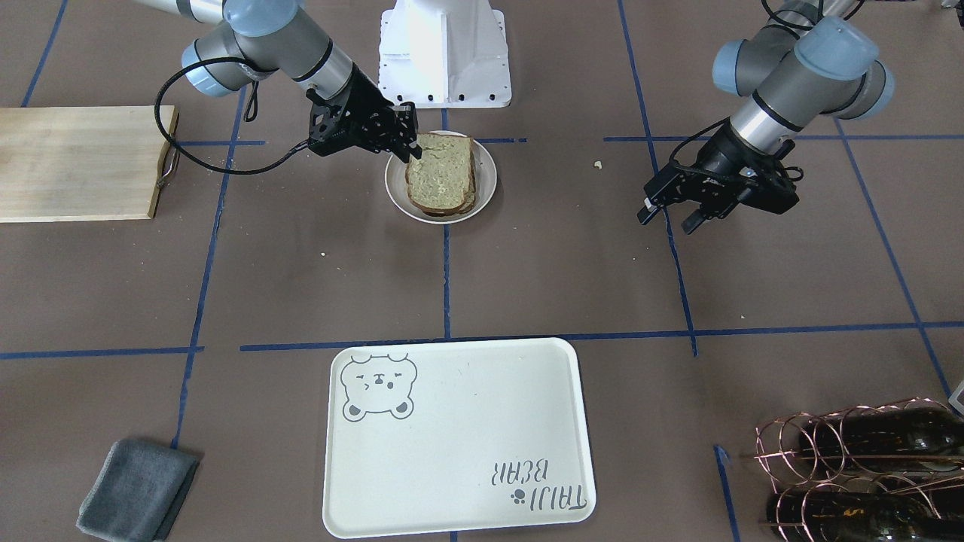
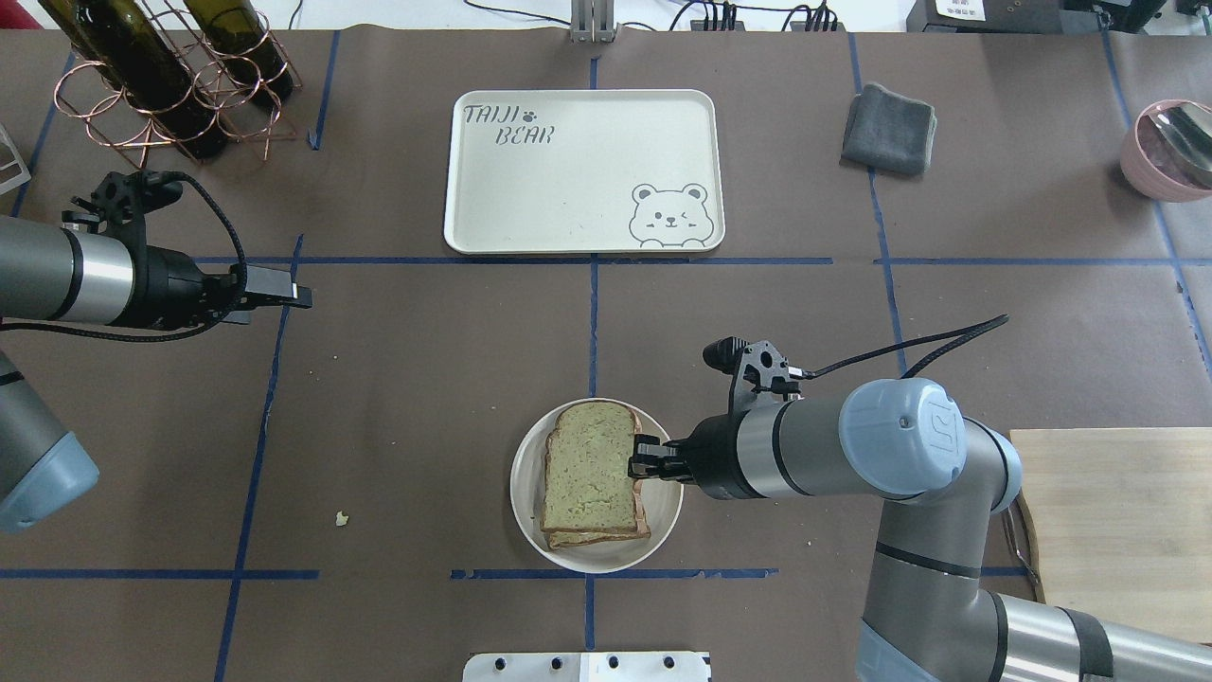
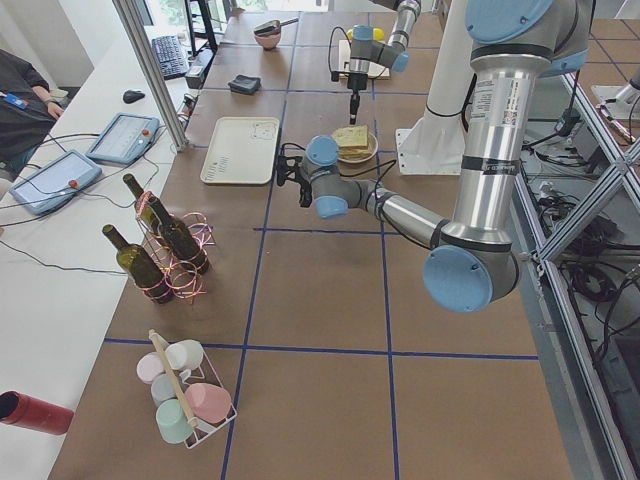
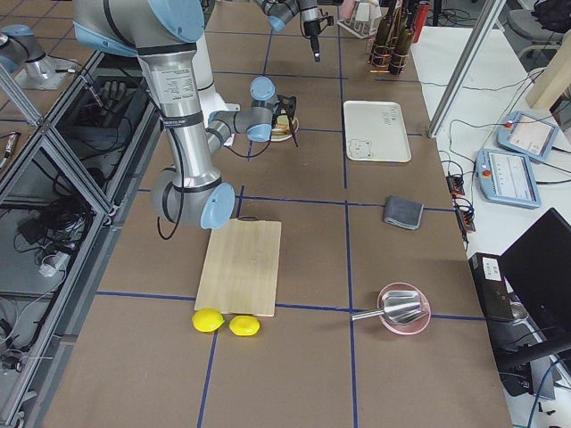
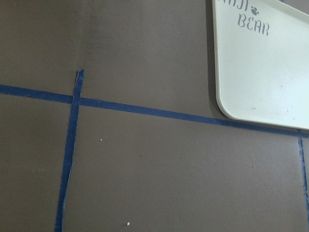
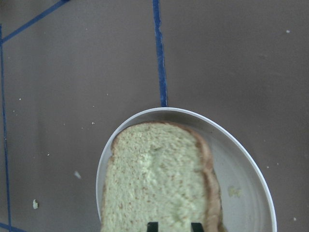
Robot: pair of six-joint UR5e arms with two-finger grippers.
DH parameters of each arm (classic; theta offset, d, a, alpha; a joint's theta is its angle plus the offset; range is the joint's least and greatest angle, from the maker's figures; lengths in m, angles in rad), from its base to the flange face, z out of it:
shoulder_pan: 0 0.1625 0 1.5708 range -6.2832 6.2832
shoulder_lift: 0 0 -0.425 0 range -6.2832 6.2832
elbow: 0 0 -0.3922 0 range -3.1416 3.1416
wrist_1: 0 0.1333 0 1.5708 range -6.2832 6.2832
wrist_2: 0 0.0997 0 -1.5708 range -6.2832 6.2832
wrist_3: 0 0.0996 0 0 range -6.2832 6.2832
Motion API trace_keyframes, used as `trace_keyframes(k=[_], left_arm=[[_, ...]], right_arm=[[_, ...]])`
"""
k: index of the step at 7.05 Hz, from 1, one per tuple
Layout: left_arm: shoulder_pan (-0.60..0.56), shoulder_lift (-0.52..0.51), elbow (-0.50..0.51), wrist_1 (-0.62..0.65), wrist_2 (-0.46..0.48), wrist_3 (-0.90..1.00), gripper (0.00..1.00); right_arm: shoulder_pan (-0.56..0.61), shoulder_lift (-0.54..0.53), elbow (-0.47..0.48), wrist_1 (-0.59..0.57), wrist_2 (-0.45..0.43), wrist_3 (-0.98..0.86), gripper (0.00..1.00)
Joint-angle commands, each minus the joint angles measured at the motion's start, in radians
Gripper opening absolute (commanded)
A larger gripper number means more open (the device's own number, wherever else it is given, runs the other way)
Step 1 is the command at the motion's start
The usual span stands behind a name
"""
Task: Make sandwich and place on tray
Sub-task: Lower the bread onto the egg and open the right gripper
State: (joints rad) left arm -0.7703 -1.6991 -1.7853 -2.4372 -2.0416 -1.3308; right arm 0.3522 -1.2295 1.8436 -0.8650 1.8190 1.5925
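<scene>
The sandwich [image 2: 587,469] is two stacked bread slices on a small round white plate [image 2: 663,530] in the middle of the table, near the robot. No egg shows. My right gripper [image 2: 644,459] is at the sandwich's right edge, its tips just over the top slice [image 6: 154,183], with the jaws a little apart. It holds nothing that I can see. My left gripper [image 1: 666,218] hovers open and empty over bare table, far from the plate. The bear tray [image 2: 587,170] lies empty at the far side; its corner shows in the left wrist view [image 5: 270,72].
A wooden board [image 2: 1117,521] lies at the right by the right arm's base. A grey cloth [image 2: 888,128] and a pink bowl [image 2: 1169,147] are far right. A copper rack with wine bottles [image 2: 161,85] is far left. A crumb [image 2: 342,518] lies left of the plate.
</scene>
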Motion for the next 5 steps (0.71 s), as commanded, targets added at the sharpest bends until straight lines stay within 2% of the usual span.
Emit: trace_keyframes(k=[1, 2, 3, 4, 5], left_arm=[[0.072, -0.081, 0.027, 0.006, 0.015, -0.054, 1.00], [0.098, -0.105, 0.026, 0.010, 0.017, -0.095, 0.98], [0.142, -0.153, 0.008, 0.098, 0.024, -0.138, 0.98], [0.213, -0.233, -0.018, 0.279, 0.103, -0.155, 0.96], [0.271, -0.297, -0.028, 0.417, 0.163, -0.157, 0.95]], right_arm=[[0.040, 0.040, 0.017, -0.099, 0.011, -0.003, 1.00], [0.089, 0.059, 0.035, -0.180, 0.055, -0.003, 1.00], [0.166, 0.077, 0.060, -0.284, 0.128, -0.009, 1.00], [0.221, 0.080, 0.078, -0.386, 0.166, -0.067, 1.00], [0.243, 0.079, 0.097, -0.498, 0.166, -0.157, 1.00]])
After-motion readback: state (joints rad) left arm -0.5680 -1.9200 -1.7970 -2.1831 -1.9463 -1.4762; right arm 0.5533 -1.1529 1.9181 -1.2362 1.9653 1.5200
